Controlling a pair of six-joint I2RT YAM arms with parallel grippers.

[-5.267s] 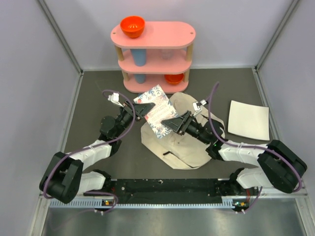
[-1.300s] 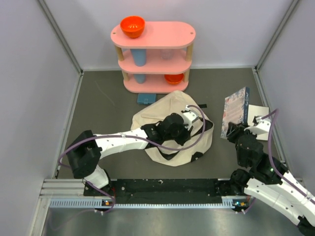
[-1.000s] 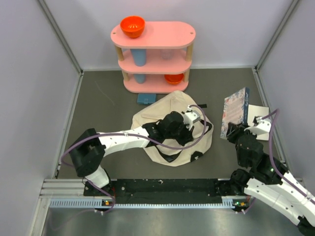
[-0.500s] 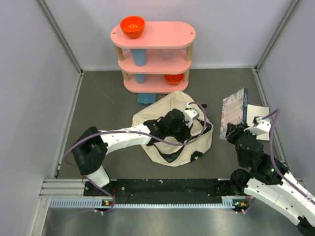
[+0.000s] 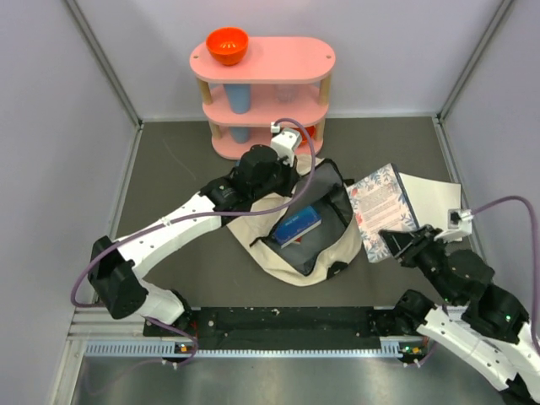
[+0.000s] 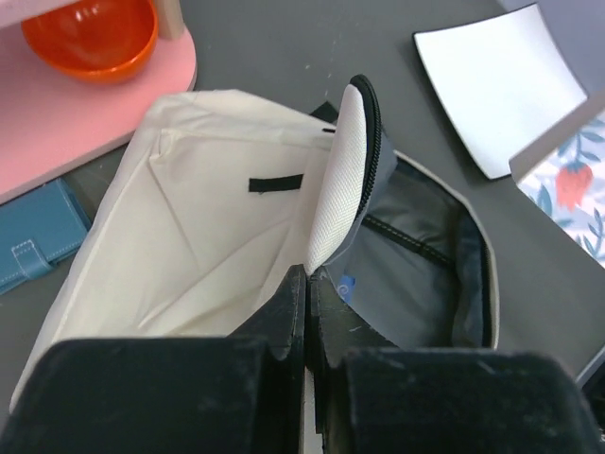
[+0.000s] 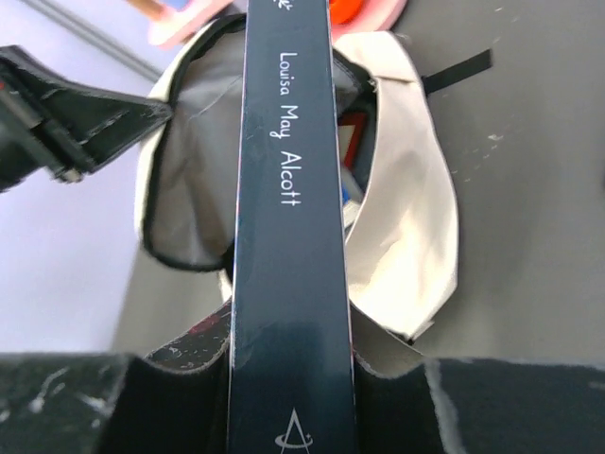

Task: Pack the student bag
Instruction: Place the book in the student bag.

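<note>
My left gripper, jaws pressed together on the zippered rim of the student bag, holds that rim raised, the bag's mouth gaping at mid-table just in front of the pink shelf. My right gripper pinches a floral-covered book by one end, just right of the bag, beside a white sheet. A blue item lies inside the dark-lined opening.

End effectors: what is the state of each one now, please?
Left end effector: closed on the student bag, at its opening edge.
Right end effector: holding the book.
</note>
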